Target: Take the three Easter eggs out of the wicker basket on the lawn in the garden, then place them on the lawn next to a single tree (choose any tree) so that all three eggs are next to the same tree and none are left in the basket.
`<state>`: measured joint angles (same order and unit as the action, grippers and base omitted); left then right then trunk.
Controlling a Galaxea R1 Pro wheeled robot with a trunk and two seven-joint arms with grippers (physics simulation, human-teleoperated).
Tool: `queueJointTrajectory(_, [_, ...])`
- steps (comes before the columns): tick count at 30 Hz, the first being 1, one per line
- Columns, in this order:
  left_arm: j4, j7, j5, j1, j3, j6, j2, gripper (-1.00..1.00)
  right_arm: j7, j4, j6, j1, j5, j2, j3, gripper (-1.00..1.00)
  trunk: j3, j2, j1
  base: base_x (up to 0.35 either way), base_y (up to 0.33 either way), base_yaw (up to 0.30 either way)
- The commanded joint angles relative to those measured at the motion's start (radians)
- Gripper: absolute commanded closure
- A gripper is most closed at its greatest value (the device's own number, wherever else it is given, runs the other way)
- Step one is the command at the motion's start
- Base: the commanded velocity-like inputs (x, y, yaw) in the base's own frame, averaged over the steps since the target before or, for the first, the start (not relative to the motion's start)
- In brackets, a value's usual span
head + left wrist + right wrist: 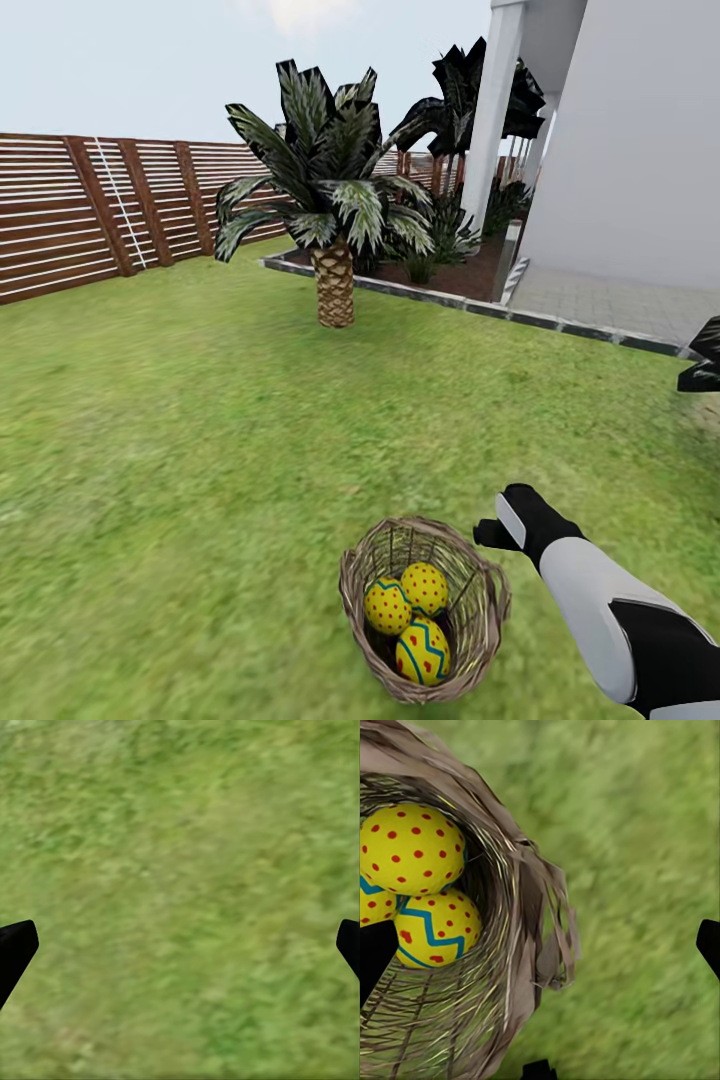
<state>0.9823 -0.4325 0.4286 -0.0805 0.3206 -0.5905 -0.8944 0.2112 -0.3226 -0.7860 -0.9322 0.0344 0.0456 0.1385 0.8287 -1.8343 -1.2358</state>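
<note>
**Right arm beside the basket, first egg not yet taken**

All three eggs (410,615) lie in the basket (486,612), which sits on the lawn (180,430) just in front of me, so I judge the task is at its opening step: reaching for egg one. My right gripper (497,530) hovers just beside the basket's far rim, off to its right, not yet over the opening. In the right wrist view its fingertips (375,952) sit at opposite edges, spread wide with nothing between them; the basket's braided rim (529,892) cuts under that view, with the eggs on one side and bare grass on the other.

The left wrist view looks straight down at grass, left fingertips (15,949) likewise wide apart and empty.

Next I need to swing the right gripper across the rim, centre it over the topmost egg, the dotted one (425,587), and drop in. The eggs are packed touching, and the rim stands higher than they do; I'd guess the fingers could catch the wicker or nudge the basket.

Ahead stands a short palm (335,280) with a scaly trunk, a fence (90,210) behind it and paving (610,305) by a white wall (640,150). I see no grey-trunked tree from here, but any tree will do, so the palm ahead can serve.
</note>
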Motion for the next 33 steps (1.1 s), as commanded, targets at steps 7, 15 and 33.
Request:
queueJointTrajectory(7, [0.002,-0.002,0.006,-0.001,0.002,-0.008,0.000,-1.00,0.005,0.006,-0.002,0.000,0.004,0.006,-0.002,-1.00,0.023,-0.050,-0.027,0.000,0.000,0.000])
queueJointTrajectory(15, [0.005,-0.003,0.006,-0.001,0.002,-0.009,0.000,-1.00,0.005,0.011,-0.001,0.000,0.003,0.011,-0.006,-1.00,0.048,-0.106,-0.058,0.000,0.000,0.000])
queueJointTrajectory(33, [0.006,-0.003,0.006,-0.001,0.002,-0.008,0.000,-1.00,0.005,0.010,-0.001,0.000,0.001,0.013,-0.007,-1.00,0.104,-0.232,-0.127,0.000,0.000,0.000])
